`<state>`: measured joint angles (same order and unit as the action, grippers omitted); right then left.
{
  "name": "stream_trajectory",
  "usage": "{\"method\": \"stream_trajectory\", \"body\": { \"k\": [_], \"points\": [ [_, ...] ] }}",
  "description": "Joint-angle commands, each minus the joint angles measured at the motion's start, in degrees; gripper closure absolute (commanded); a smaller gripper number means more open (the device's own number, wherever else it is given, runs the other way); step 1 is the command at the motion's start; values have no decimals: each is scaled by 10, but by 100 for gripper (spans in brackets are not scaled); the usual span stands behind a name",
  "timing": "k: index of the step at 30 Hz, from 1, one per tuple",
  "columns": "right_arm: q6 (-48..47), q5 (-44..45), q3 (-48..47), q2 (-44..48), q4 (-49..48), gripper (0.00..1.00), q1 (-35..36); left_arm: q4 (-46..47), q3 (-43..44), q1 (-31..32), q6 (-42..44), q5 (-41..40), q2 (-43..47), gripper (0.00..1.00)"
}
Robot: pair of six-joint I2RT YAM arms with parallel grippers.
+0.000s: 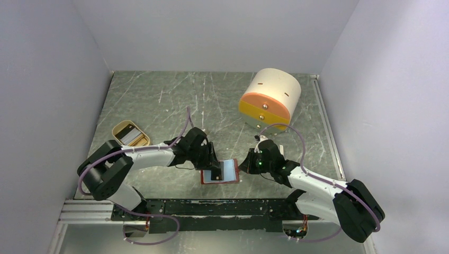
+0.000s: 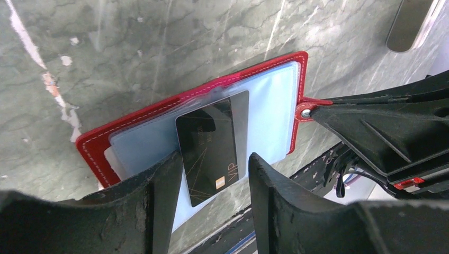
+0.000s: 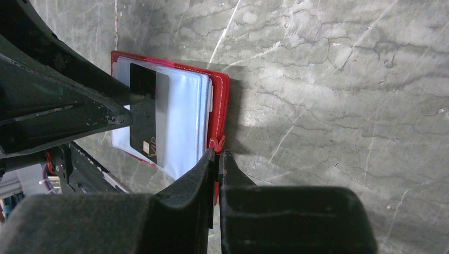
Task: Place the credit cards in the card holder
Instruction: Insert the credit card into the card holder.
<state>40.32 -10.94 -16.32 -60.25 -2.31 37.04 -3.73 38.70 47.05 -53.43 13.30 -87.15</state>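
Card holder (image 1: 229, 169) pinched by right tool (image 3: 217, 153); left tool (image 2: 214, 159) open around card (image 2: 208, 138).

Marbled grey-green table (image 1: 159, 95) carries an open red card holder (image 1: 229, 170) — beige tray (image 1: 142, 139) to its left, cream-and-orange cylinder (image 1: 270, 98) behind it.

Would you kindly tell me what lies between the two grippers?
The open red card holder, with a black credit card partly in its blue pocket; the top view shows it.
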Motion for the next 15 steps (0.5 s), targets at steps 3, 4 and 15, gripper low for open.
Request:
{"method": "stream_trajectory", "body": {
  "k": [3,4,15],
  "points": [
    [6,3,4,4,-11,96,1,36,19,18,-17,20,-13,46],
    [6,2,4,2,-12,96,0,38,21,20,-19,23,-14,46],
    [7,-4,-1,-5,-16,97,1,86,31,36,-35,50,-40,48]
  ]
}}
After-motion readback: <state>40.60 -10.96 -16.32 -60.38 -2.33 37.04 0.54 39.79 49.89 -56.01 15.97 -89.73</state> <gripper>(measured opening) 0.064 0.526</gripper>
